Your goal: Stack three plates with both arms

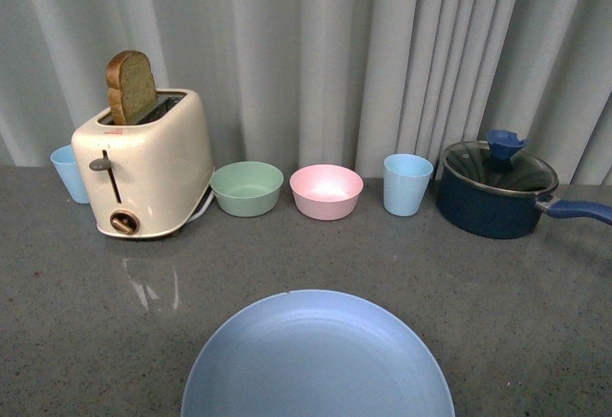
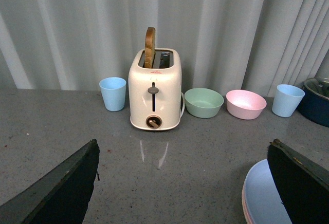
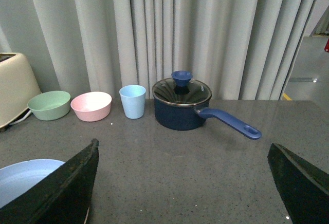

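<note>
The light blue plate [image 1: 316,360] lies on the grey counter at the front centre, uppermost of a stack. In the left wrist view the blue plate [image 2: 262,198] shows beside one finger, with a thin pink plate edge [image 2: 242,206] under it. I cannot make out the beige plate. The blue plate also shows in the right wrist view [image 3: 25,178]. My left gripper [image 2: 185,183] is open and empty above the counter left of the stack. My right gripper [image 3: 182,183] is open and empty over the counter right of the stack. Neither arm shows in the front view.
Along the back by the curtain stand a light blue cup [image 1: 67,173], a cream toaster [image 1: 143,164] with a toast slice [image 1: 129,84], a green bowl [image 1: 247,187], a pink bowl [image 1: 326,190], another blue cup [image 1: 407,184] and a dark blue lidded pot [image 1: 497,189].
</note>
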`<state>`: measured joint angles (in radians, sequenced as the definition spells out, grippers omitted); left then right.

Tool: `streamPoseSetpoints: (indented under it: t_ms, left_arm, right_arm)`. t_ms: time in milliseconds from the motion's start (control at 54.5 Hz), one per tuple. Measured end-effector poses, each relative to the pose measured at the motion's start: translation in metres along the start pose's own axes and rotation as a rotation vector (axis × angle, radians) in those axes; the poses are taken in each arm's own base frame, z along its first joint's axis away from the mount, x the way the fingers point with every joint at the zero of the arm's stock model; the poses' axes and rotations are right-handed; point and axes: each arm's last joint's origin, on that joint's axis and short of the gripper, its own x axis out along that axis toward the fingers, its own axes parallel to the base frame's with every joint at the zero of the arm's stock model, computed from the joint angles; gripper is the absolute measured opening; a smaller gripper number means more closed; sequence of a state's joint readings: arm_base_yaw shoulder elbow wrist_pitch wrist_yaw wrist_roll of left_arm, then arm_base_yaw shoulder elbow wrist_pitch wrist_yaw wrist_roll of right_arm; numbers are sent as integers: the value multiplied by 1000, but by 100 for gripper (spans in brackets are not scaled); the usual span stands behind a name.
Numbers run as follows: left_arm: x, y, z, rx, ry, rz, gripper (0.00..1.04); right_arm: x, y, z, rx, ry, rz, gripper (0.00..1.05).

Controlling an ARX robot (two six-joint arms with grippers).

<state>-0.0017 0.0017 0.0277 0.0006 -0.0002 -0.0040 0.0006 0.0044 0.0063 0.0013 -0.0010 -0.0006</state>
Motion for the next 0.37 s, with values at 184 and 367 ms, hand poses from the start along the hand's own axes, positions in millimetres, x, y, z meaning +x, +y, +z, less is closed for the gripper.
streamPoseSetpoints:
  t_ms: [184, 367]
  left_arm:
    - [0, 0, 0, 0, 0, 0, 98]
    - [0, 0, 0, 0, 0, 0, 98]
  right_arm:
    - [0, 0, 0, 0, 0, 0, 97]
    - [0, 0, 0, 0, 0, 0, 97]
